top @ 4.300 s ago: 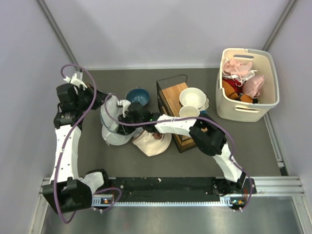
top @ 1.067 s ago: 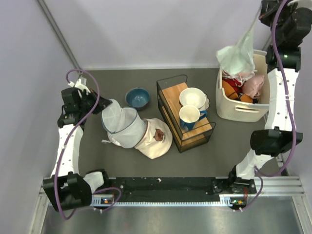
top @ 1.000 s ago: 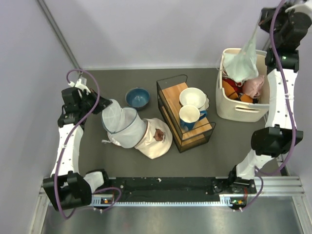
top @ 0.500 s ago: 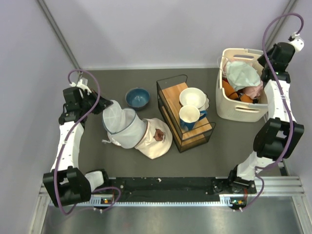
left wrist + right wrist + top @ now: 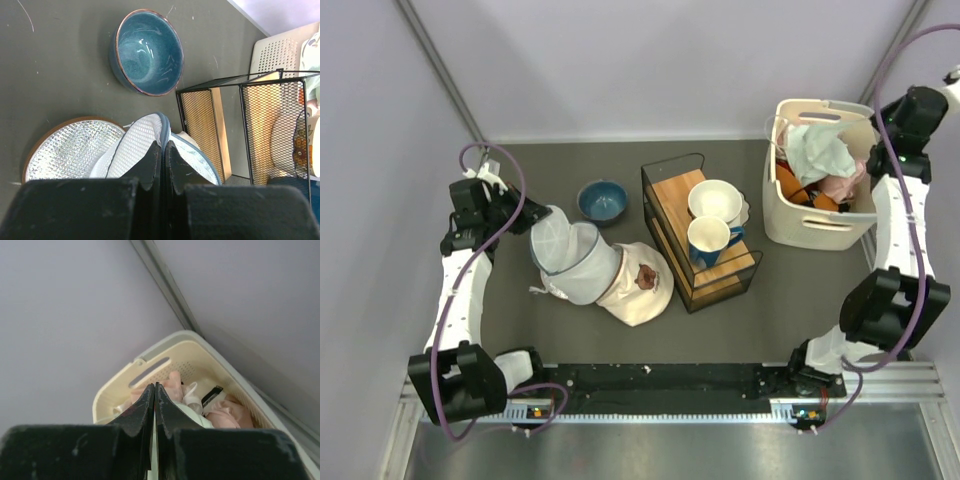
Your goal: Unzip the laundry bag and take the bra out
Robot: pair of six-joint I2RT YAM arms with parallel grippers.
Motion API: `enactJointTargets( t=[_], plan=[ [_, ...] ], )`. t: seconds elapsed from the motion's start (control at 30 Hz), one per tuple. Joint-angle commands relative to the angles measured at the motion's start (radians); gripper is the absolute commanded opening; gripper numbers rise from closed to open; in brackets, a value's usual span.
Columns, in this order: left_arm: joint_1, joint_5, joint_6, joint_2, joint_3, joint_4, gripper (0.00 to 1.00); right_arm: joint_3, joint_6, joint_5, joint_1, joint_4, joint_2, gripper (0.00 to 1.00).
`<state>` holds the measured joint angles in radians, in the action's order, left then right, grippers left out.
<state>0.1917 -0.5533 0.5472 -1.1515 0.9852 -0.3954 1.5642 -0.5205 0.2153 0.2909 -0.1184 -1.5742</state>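
Left arm (image 5: 458, 290) runs up from its base well left of the black wire rack with a wooden shelf (image 5: 678, 192), wrist turned toward the rack. The left gripper (image 5: 162, 145) is pinched tight on the zip edge of the white see-through mesh laundry bag (image 5: 582, 268). Right arm (image 5: 897, 215) reaches up far right of the rack, wrist nearly level; right gripper (image 5: 154, 386) fingers pressed together, a bare slit between.

Centre: wire rack (image 5: 677, 191) blocks | far-right corner: basket (image 5: 815, 232) | left side: laundry bag (image 5: 575, 265), bowl (image 5: 602, 199), cloth (image 5: 642, 290) | open: near edge, rack–basket gap.
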Motion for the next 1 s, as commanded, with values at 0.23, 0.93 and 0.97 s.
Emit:
enactJointTargets(
  t=[0.23,0.93,0.97],
  plan=[
    [-0.001,-0.025,0.003,0.038,0.032,0.033,0.00,0.065,0.103,0.072,0.021,0.080,0.172,0.00],
    [-0.005,-0.020,-0.006,0.064,0.040,0.010,0.00,0.017,0.056,-0.175,0.021,-0.070,0.017,0.87],
    [-0.005,-0.017,-0.009,0.065,0.041,0.006,0.00,0.020,0.051,-0.192,0.021,-0.072,0.028,0.88]
  ],
)
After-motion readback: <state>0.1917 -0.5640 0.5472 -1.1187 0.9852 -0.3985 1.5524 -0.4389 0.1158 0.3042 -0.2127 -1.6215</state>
